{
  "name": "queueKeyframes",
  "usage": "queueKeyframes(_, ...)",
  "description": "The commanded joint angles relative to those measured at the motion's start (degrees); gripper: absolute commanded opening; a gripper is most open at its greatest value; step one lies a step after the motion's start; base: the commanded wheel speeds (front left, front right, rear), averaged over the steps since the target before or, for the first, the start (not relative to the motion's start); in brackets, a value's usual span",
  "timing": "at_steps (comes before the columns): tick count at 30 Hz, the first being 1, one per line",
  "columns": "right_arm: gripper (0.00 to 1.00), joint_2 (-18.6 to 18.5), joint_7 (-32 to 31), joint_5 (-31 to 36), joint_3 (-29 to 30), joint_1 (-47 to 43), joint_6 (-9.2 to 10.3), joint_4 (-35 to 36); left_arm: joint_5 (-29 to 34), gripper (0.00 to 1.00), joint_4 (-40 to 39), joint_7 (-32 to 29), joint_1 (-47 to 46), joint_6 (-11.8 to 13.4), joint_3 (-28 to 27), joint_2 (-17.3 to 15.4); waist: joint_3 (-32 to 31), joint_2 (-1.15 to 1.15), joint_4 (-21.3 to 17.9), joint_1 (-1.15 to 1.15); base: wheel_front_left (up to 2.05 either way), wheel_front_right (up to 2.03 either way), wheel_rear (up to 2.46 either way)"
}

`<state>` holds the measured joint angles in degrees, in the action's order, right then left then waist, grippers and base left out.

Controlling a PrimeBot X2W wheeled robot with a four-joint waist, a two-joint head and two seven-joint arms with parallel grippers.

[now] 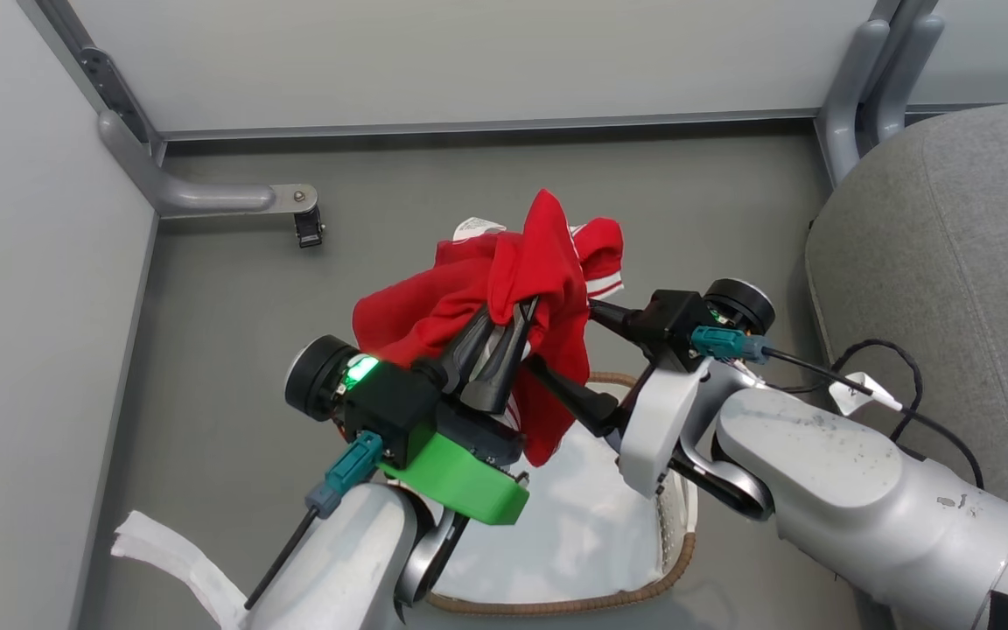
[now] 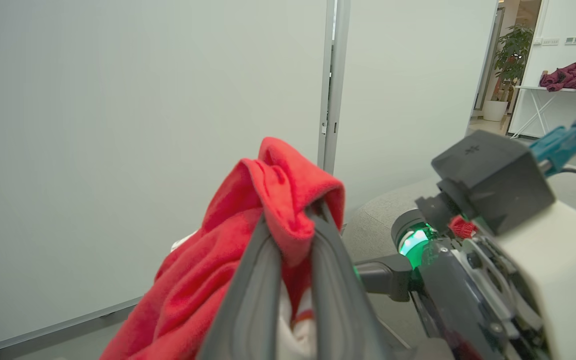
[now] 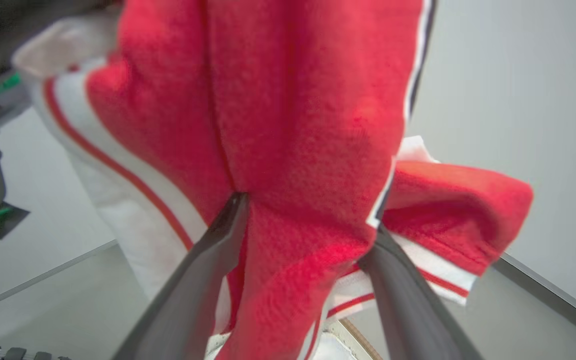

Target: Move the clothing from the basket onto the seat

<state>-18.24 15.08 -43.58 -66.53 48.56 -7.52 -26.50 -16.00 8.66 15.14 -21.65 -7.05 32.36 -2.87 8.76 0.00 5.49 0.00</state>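
Head view: left tool (image 1: 517,317) clamps clothing (image 1: 434,306); right tool (image 3: 309,212) gapes.

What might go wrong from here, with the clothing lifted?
1. The left gripper pinches only a fold of the clothing near its tips; the bundle may slip toward the basket.
2. The open right gripper straddles the clothing and could snag it on the way to the seat.

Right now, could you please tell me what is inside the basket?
A white sheet lines the basket. The hanging red clothing, left arm and right arm cover its far end and sides.
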Motion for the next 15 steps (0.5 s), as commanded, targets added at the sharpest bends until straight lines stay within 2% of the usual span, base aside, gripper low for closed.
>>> queueKeyframes(1, 0.47, 0.5, 0.1, -0.4, -0.1, -1.0, 0.06, 0.1, -0.1, 0.00, -0.2, 0.0, -0.6, -0.2, 0.1, -0.1, 0.1, 0.00, 0.1, 0.00, 0.00, 0.00, 0.00)
queueKeyframes(2, 0.04, 0.6, 0.1, -0.4, -0.3, -1.3, 0.06, 0.2, -0.2, 0.00, -0.2, 0.0, -0.5, -0.2, 0.1, -0.1, 0.2, 0.00, 0.2, 0.00, 0.00, 0.00, 0.00)
queueKeyframes(3, 0.00, 0.6, 0.1, -0.5, 0.1, -1.5, 0.06, 0.5, -0.2, 0.00, -0.1, 0.0, -0.5, -0.2, 0.1, -0.1, 0.2, 0.00, 0.2, 0.00, 0.00, 0.00, 0.00)
queueKeyframes(11, 0.00, 0.9, 0.1, 3.0, 8.3, -5.4, 0.06, 2.2, 0.8, 0.00, 1.4, 0.0, 0.2, 0.0, -1.0, -0.1, 0.8, 0.00, -1.0, 0.00, 0.00, 0.00, 0.00)
queueKeyframes(12, 0.00, 1.1, 0.1, 3.7, 9.8, -6.2, 0.06, 2.6, 1.0, 0.29, 1.7, 0.0, 0.5, 0.2, -1.3, -0.1, 0.8, 0.00, -1.4, 0.00, 0.00, 0.00, 0.00)
queueKeyframes(13, 0.00, 1.3, 0.1, 4.5, 11.0, -6.9, 0.06, 2.8, 1.2, 0.41, 1.8, 0.0, 0.7, 0.4, -1.6, -0.1, 0.9, 0.00, -1.8, 0.00, 0.00, 0.00, 0.00)
queueKeyframes(15, 0.00, 1.8, 0.1, 6.2, 14.2, -8.4, 0.06, 3.6, 1.5, 0.82, 2.3, 0.0, 1.2, 0.4, -2.0, -0.1, 1.0, 0.00, -2.9, 0.00, 0.00, 0.00, 0.00)
